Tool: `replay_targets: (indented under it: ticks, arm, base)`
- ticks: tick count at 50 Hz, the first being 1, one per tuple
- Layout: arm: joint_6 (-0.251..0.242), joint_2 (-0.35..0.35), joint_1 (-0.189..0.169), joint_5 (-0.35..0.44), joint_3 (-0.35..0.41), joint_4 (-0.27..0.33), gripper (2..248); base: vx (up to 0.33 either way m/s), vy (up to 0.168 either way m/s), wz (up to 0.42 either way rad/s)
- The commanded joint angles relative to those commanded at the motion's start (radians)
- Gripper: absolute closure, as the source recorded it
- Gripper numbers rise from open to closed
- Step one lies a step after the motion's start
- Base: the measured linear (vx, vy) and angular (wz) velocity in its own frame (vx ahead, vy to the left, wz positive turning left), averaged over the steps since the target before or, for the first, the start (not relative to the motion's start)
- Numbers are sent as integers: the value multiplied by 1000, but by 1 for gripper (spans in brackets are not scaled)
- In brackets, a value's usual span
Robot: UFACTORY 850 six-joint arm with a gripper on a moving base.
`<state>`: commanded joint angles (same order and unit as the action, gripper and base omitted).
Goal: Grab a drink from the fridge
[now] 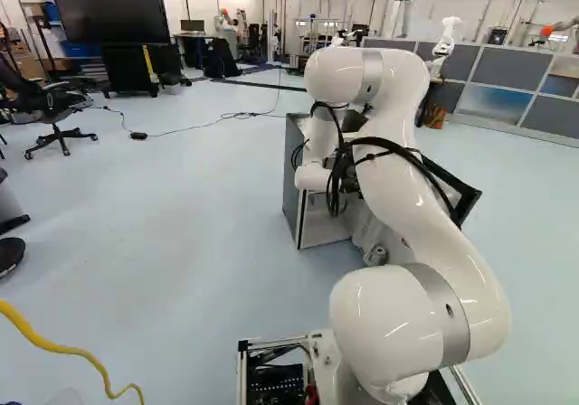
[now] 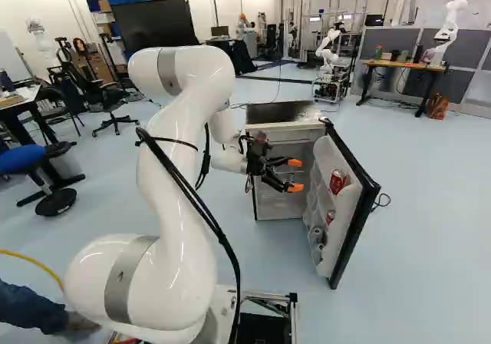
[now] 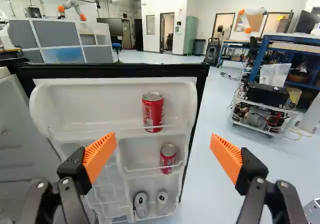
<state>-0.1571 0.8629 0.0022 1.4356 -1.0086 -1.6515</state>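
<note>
Fridge [image 2: 265, 135]: one, door [image 2: 349, 213] open. On a clock laid over the right base view, the door lies at 4 o'clock from the fridge.

Gripper [image 2: 295, 175]: one, two fingers, two orange pads [image 3: 100, 156]. Jaws spread wide, nothing pinched between them. It points at the inner side of the door.

Cans in the door: four, two red and two grey. With 12 o'clock as the way the gripper points:
- upper red can [image 3: 153, 111], in the top bin, a shade toward 11;
- lower red can [image 3: 168, 159], in the bin below, at 12;
- two grey cans [image 3: 141, 204], side by side at the foot of the door, at 11 and 12.

Hard to make out: the bin fronts cross the lower part of the red cans; the grey cans show mostly their lids. From the left base view the arm [image 1: 398, 134] covers the gripper and much of the fridge; of the cans only a grey one can be made out there. In the right base view the gripper hides some of the fridge's inside.

Also noted: one black screen [image 1: 109, 12], 11 o'clock in the left base view; one desk [image 2: 403, 66], 2 o'clock in the right.
</note>
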Motion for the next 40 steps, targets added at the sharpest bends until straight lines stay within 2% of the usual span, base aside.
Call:
replay_targets:
  ticks: [18, 40]
  arm:
    - [0, 17, -16, 0, -46, 0, 3]
    - [0, 34, -67, 0, -88, 0, 3]
  base:
    - [0, 0, 0]
    - [0, 0, 0]
